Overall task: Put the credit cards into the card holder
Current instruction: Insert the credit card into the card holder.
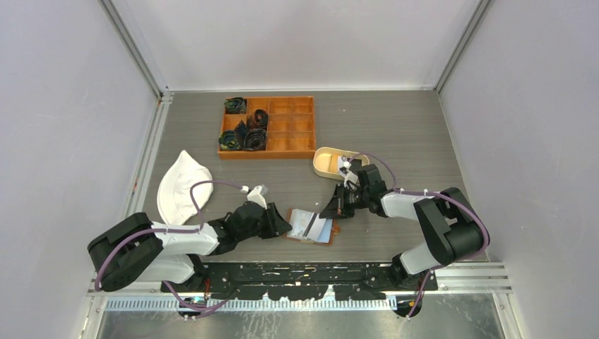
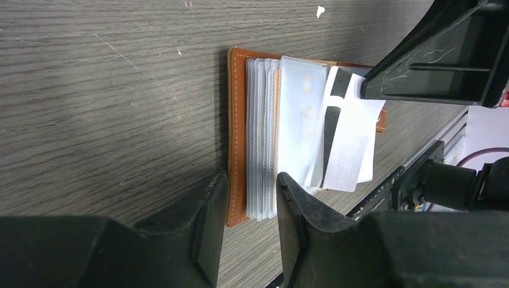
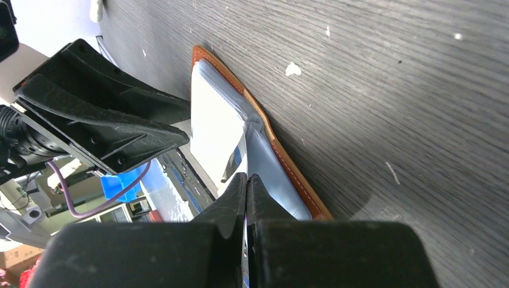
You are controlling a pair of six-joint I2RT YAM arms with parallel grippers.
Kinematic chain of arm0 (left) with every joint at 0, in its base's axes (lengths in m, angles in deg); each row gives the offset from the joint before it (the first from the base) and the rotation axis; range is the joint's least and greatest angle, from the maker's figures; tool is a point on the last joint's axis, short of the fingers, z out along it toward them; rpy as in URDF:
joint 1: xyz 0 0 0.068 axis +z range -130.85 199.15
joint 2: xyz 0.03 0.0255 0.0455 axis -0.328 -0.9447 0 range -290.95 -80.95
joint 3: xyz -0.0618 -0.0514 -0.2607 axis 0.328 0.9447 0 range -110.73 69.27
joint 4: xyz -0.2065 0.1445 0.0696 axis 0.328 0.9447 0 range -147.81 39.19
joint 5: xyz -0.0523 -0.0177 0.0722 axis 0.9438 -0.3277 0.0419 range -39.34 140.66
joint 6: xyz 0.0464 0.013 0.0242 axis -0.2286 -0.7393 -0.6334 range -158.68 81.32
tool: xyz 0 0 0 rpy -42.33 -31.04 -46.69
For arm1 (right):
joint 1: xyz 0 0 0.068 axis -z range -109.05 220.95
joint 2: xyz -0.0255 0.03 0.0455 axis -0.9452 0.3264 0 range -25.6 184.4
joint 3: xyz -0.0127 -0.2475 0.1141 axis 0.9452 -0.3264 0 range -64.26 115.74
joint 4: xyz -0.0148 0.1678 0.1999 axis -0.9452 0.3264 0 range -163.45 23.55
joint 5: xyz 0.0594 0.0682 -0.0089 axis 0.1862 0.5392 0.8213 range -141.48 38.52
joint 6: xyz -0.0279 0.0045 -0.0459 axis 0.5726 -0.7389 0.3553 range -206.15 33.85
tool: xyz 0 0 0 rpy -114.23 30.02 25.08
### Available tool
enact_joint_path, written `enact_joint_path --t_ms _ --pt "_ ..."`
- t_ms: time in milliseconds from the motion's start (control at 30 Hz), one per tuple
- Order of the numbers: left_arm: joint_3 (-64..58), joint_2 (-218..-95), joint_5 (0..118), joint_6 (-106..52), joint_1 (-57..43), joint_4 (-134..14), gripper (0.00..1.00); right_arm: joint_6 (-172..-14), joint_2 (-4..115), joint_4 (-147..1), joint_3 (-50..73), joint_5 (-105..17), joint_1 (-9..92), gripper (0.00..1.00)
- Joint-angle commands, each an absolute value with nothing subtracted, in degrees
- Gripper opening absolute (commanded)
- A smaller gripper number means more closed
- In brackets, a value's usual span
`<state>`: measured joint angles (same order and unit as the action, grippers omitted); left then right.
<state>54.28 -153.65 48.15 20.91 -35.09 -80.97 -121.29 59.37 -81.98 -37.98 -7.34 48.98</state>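
Observation:
The brown leather card holder (image 1: 336, 230) lies open on the table near the front edge, its clear sleeves (image 2: 261, 132) fanned up. My left gripper (image 2: 252, 186) is closed round the holder's leather cover (image 2: 237, 138) and sleeve stack at one end. A white credit card with a dark stripe (image 2: 351, 144) sticks out of the sleeves, over a light blue one (image 2: 297, 120). My right gripper (image 3: 246, 180) is shut on the white card's edge, over the holder's right half, at its back edge. In the top view the left gripper (image 1: 282, 222) and right gripper (image 1: 332, 210) flank the holder.
An orange compartmented box (image 1: 268, 154) with dark rolled items stands at the back. A beige oval tray (image 1: 326, 166) sits just behind the right gripper. A white cloth cap (image 1: 180, 187) lies at the left. The black base rail (image 1: 318, 272) runs close in front of the holder.

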Motion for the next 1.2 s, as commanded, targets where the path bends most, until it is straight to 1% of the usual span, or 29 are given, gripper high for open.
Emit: enact_joint_path --t_ms 0,567,1167 --pt "54.59 -155.06 48.58 20.39 -34.99 -79.67 0.37 -122.08 58.40 -83.22 -38.51 -8.17 48.72 0.01" --pt "54.51 -155.08 48.84 20.36 -34.99 -79.78 0.37 -121.75 61.11 -78.47 -36.77 -10.50 48.73 0.01" --pt "53.89 -158.54 50.39 20.47 -35.00 -82.81 0.36 -123.07 62.45 -81.62 -35.90 -8.82 48.72 0.01"
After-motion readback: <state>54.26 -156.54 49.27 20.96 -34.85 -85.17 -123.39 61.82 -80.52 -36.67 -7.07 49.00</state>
